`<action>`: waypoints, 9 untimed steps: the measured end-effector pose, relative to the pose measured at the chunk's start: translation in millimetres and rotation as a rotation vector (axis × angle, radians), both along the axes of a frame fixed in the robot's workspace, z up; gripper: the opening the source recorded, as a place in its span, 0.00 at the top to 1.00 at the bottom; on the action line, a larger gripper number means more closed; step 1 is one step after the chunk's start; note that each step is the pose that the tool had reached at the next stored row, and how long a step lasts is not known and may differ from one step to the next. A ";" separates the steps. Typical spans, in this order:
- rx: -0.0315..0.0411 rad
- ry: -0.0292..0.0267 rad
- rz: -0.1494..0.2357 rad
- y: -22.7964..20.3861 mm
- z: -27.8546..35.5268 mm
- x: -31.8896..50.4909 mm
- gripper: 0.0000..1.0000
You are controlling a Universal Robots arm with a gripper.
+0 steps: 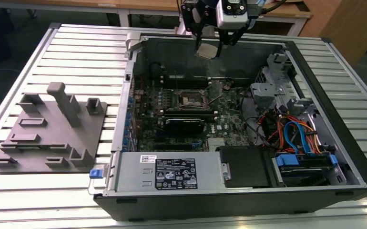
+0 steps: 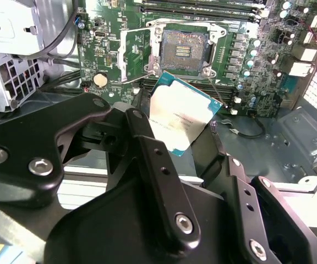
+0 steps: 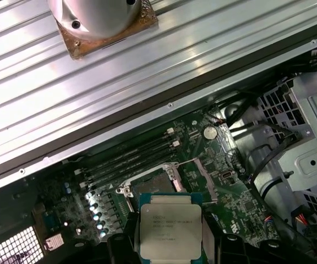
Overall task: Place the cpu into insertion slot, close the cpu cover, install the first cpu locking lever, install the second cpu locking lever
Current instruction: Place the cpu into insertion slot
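The gripper [image 2: 176, 131] grips the cpu [image 2: 187, 104] well above the slot [image 2: 183, 48]; seating likely needs it level and square.

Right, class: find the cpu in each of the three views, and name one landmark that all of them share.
Exterior view: the cpu hangs in the gripper near the top, over the far end of the open case.
Second wrist view: the cpu is tilted, in front of the insertion slot.
First wrist view: the cpu overlaps the slot's near edge.
Shared landmark: the insertion slot.
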State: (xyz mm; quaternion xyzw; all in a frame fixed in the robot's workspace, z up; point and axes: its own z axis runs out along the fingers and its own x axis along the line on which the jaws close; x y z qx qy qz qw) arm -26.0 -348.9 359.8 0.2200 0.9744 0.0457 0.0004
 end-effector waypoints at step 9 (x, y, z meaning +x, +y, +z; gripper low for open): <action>0.0000 0.0000 -0.043 0.0 -0.1 0.0 0.46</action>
